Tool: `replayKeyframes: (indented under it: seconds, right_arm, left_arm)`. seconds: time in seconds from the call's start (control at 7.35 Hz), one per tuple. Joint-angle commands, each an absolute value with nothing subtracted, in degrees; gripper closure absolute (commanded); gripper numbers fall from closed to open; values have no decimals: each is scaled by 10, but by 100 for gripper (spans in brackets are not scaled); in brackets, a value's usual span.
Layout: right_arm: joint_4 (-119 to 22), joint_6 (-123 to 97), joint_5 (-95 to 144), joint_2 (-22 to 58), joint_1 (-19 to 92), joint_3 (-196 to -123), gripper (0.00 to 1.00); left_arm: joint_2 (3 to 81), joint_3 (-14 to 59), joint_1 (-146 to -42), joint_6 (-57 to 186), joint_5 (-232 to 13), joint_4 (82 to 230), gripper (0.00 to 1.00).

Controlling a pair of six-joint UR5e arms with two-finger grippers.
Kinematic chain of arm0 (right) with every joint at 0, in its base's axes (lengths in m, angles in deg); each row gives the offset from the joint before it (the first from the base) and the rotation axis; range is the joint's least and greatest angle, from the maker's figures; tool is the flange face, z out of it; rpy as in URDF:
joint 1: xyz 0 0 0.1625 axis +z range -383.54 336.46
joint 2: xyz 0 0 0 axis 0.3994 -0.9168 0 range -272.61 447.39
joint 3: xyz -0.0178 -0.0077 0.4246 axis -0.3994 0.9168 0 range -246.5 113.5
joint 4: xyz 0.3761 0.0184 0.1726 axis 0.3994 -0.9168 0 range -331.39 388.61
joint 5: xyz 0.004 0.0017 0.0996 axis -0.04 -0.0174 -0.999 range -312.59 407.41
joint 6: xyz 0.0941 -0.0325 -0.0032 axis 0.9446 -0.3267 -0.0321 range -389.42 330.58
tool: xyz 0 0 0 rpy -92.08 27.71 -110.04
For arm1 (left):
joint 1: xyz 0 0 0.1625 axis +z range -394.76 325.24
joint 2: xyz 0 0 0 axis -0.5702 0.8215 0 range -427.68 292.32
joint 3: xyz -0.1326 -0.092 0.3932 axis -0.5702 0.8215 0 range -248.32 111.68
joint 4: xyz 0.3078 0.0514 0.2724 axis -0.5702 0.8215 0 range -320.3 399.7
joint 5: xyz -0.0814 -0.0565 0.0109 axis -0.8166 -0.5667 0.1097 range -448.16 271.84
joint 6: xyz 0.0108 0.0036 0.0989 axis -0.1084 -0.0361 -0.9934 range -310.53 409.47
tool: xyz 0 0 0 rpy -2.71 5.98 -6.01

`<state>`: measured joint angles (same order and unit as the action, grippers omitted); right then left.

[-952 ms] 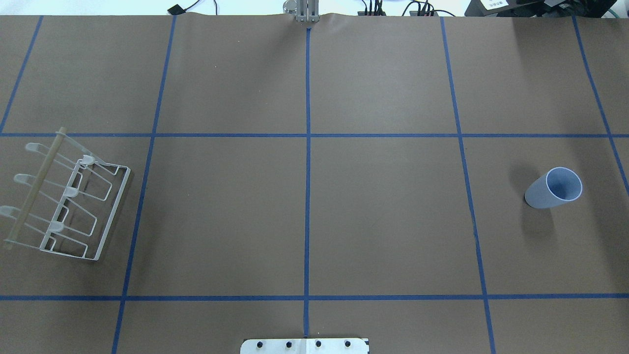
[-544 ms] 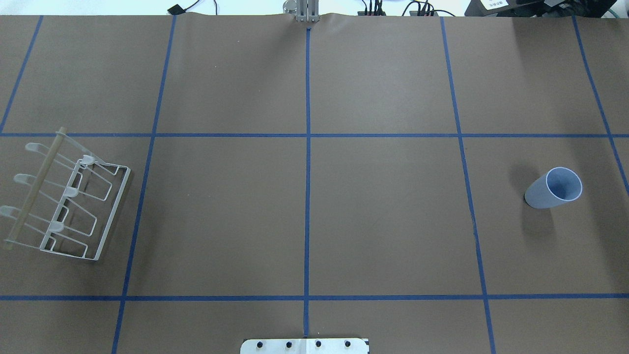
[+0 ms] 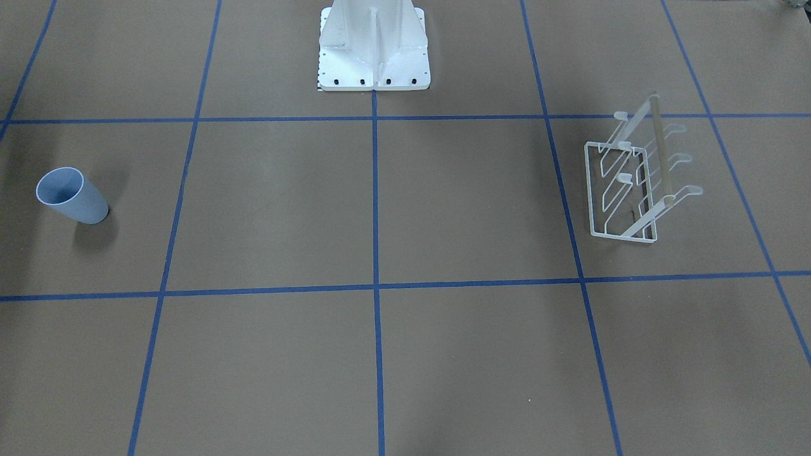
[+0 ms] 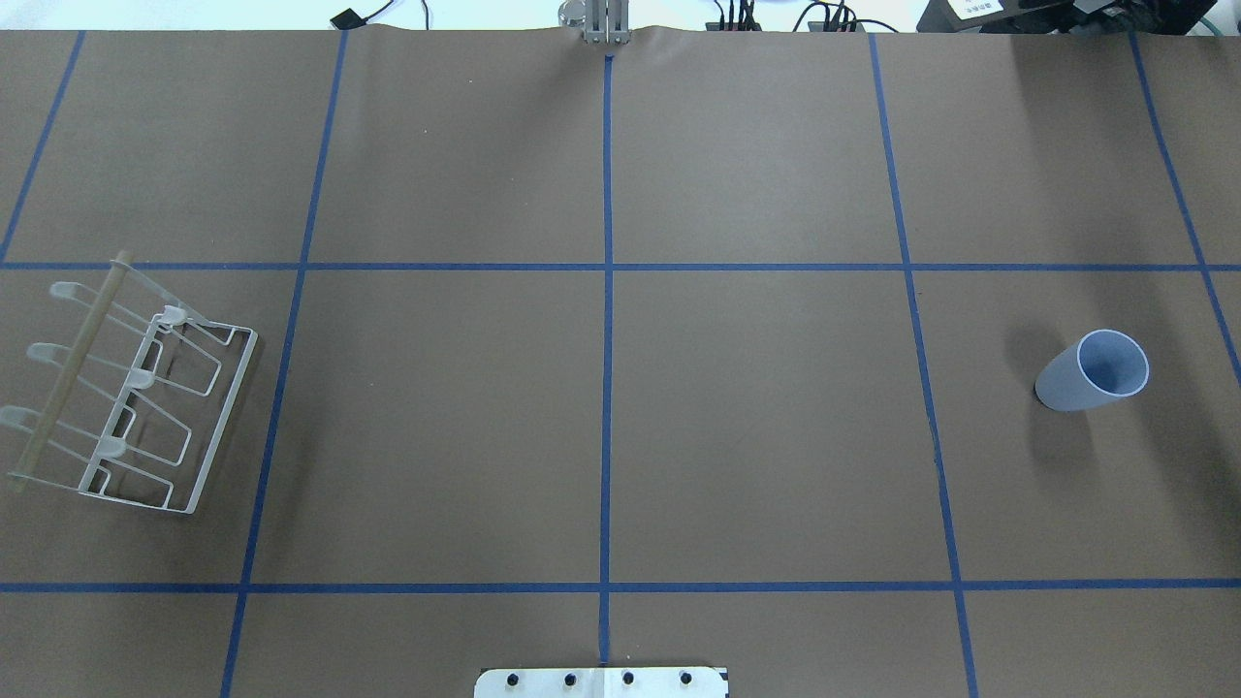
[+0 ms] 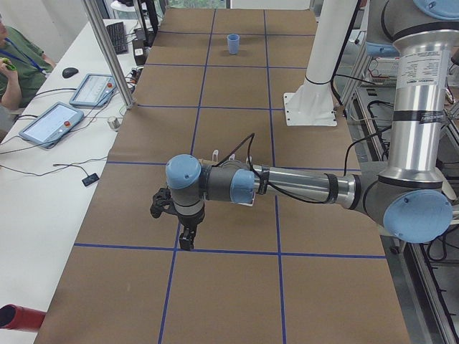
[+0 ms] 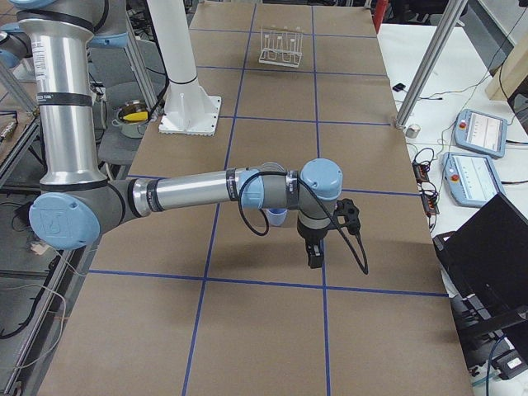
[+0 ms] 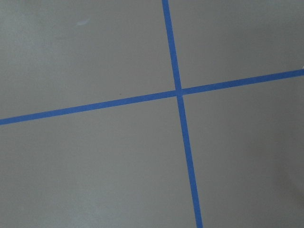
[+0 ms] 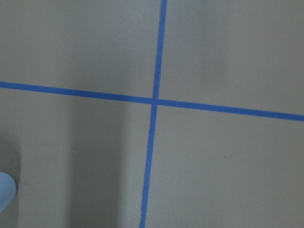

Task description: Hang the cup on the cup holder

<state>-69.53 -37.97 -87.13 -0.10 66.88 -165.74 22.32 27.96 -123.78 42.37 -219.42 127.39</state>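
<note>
On my far left sits the cup holder, resting on its base frame near the desk edge with every prong bare, its wooden rod on the outer side. The left end effector hangs pointing down over a crossing of blue tape lines near the holder. It shows only in the side camera, so I cannot tell whether its fingers are wide or narrow, and I see nothing in them. The middle of the desk carries only the tape grid. Further right, the right end effector also points down above a tape crossing. It too shows only from the side, so its opening is something I cannot tell, and it holds nothing that I can make out. Beside it, at the far right, the cup stands upright, mouth open to the ceiling, well apart from the holder. I judge the task is at its very start, at the reach for the cup. Next I would bring the right end effector to the cup's wall, grip it, then carry it across and turn it mouth-down over a prong.
</note>
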Motion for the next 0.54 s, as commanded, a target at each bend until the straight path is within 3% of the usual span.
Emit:
replayKeyframes:
  seconds: [0.0,0.41]
  right_arm:
    - [-650,-351,-904,-7,623,-1670,0]
    - [-483,-297,-918,-64,530,-1669,0]
  left_arm:
    - [221,284,-1238,423,-2196,1276,2]
    - [221,285,-1239,422,-2196,1276,2]
